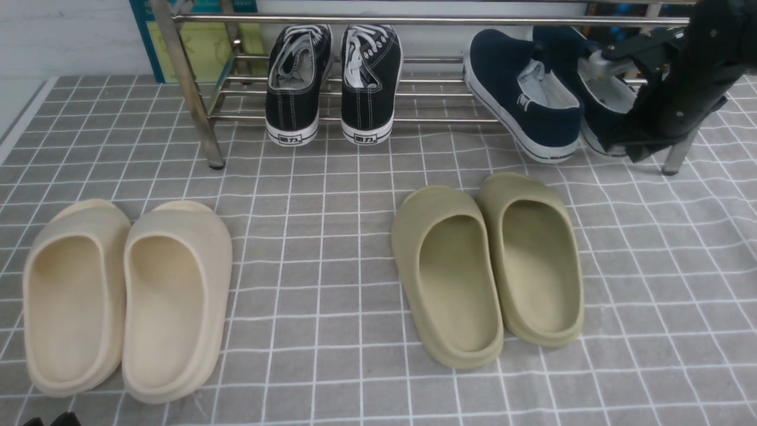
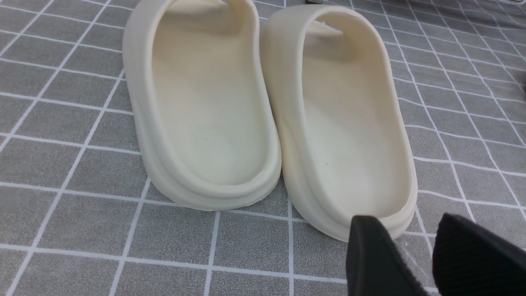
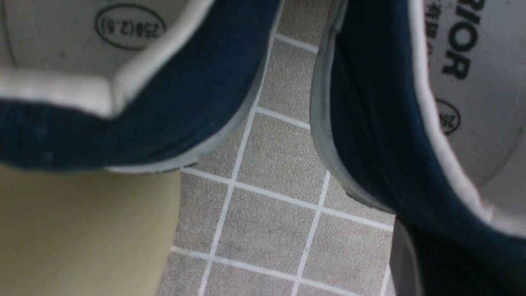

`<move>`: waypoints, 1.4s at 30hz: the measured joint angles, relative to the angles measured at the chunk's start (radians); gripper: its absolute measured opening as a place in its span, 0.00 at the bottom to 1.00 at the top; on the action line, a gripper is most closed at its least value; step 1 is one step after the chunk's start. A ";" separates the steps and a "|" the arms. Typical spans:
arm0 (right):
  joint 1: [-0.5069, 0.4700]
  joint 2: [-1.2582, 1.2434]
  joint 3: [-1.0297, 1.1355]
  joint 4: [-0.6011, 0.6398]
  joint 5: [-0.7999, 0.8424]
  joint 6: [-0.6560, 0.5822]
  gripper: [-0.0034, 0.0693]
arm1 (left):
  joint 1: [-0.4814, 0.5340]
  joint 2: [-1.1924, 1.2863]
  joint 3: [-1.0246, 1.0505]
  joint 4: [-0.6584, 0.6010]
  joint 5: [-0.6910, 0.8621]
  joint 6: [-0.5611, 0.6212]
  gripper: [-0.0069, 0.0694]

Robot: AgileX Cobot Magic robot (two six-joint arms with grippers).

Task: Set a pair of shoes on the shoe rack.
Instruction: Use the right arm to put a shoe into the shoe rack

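The two navy-blue slip-on shoes lie on the right part of the shiny metal shoe rack (image 1: pixel 414 21), heels toward me. The left navy shoe (image 1: pixel 520 94) lies free and slanted, its heel past the front tube. My right gripper (image 1: pixel 633 151) is shut on the heel wall of the right navy shoe (image 1: pixel 597 112), which the arm partly hides. In the right wrist view both navy shoes show, the left one (image 3: pixel 164 115) and the held one (image 3: pixel 370 135), with one finger (image 3: pixel 404 263) against its outside. My left gripper (image 2: pixel 409 224) is open and empty, low by the cream slippers.
A pair of black lace-up sneakers (image 1: pixel 331 83) sits on the rack's left half. Olive foam slippers (image 1: pixel 491 260) lie in front of the navy shoes on the grey checked cloth (image 1: pixel 331 236). Cream foam slippers (image 1: pixel 124 296) lie front left, also in the left wrist view (image 2: pixel 267 111).
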 joint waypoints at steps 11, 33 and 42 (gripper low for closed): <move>0.001 -0.040 -0.071 0.105 0.120 0.001 0.04 | 0.000 0.000 0.000 0.000 0.000 0.000 0.40; 0.133 -0.046 0.064 0.258 -0.225 -0.045 0.05 | 0.000 0.000 0.000 0.000 0.000 0.000 0.40; 0.139 -0.037 0.064 0.269 -0.287 -0.045 0.05 | 0.000 0.000 0.000 0.000 0.000 0.000 0.40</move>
